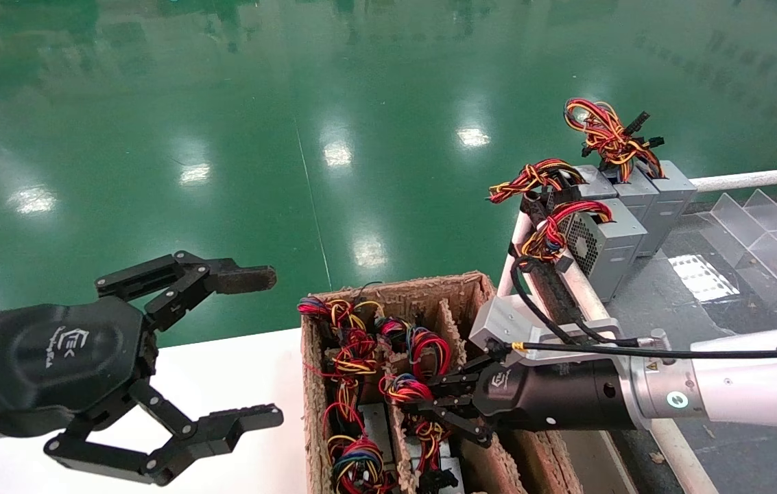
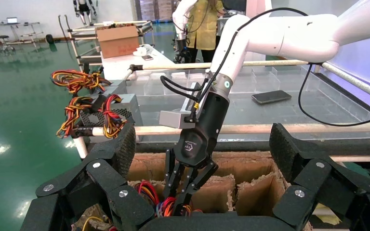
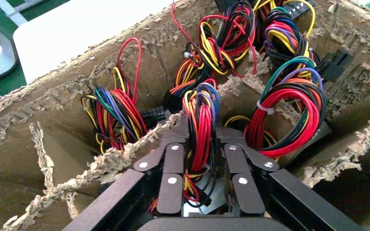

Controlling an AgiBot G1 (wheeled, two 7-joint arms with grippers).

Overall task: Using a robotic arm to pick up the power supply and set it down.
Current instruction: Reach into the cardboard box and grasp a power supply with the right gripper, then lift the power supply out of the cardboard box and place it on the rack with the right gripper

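Right black two-fingered gripper reaching into the divided brown cardboard box, fingers narrowed around a red-yellow-black wire bundle of a grey metal power supply sunk in a middle compartment. Probably heavy, rigid; wires floppy, poor hold. Left black gripper spread wide, idle beside the box.

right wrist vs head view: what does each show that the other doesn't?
Right wrist only: close-up of the right pincer with its fingers closed around a red-yellow-black wire bundle inside the divided cardboard box.
Head only: the left pincer open over the white table, and finished power supplies lined up on the rack to the right.
Both: the box's wire-filled compartments and the right pincer reaching into them.
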